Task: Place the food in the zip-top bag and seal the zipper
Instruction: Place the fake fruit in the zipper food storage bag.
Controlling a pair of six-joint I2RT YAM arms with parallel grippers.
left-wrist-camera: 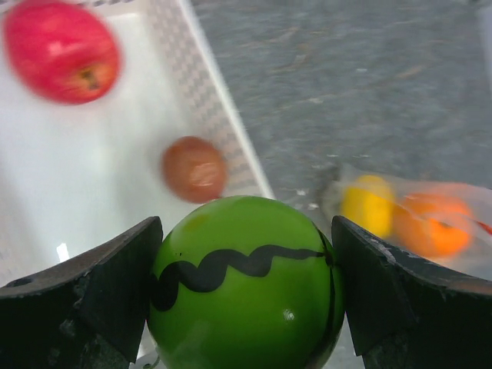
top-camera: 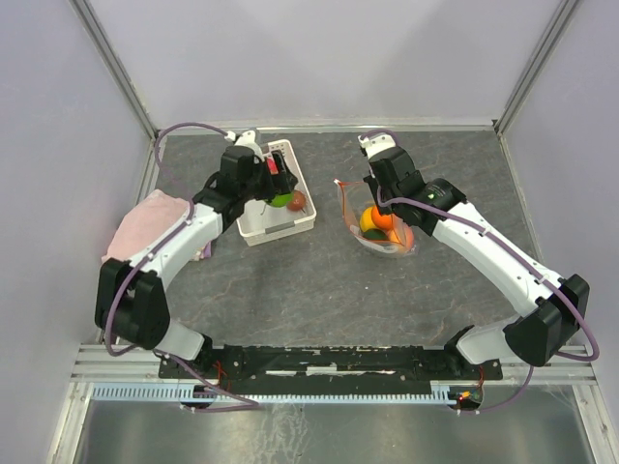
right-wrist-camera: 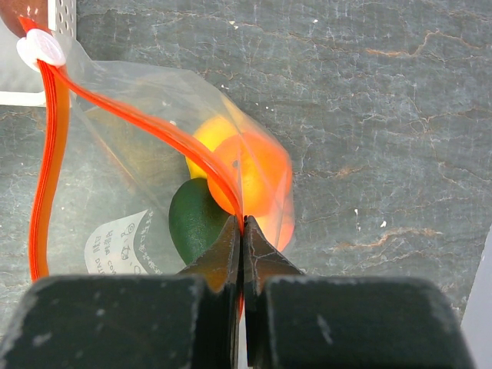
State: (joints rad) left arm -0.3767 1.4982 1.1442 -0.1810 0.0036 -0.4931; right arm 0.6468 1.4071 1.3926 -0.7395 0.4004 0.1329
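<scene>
My left gripper (left-wrist-camera: 246,284) is shut on a bright green ball (left-wrist-camera: 246,284) with a black wavy line, held over the white basket (top-camera: 253,225); it shows green in the top view (top-camera: 280,200). A red-pink apple (left-wrist-camera: 61,50) and a brownish fruit (left-wrist-camera: 194,169) lie in the basket. My right gripper (right-wrist-camera: 243,223) is shut on the orange-red zipper strip (right-wrist-camera: 138,119) of the clear zip-top bag (right-wrist-camera: 123,184), holding its mouth up. Inside the bag are an orange fruit (right-wrist-camera: 257,173), a yellow one (right-wrist-camera: 207,134) and a dark green one (right-wrist-camera: 196,219). The bag shows in the top view (top-camera: 387,246).
A pink cloth (top-camera: 145,224) lies at the table's left edge beside the left arm. The white zipper slider (right-wrist-camera: 42,50) sits at the strip's far end near the basket corner. Grey walls and metal posts border the dark table (top-camera: 319,290).
</scene>
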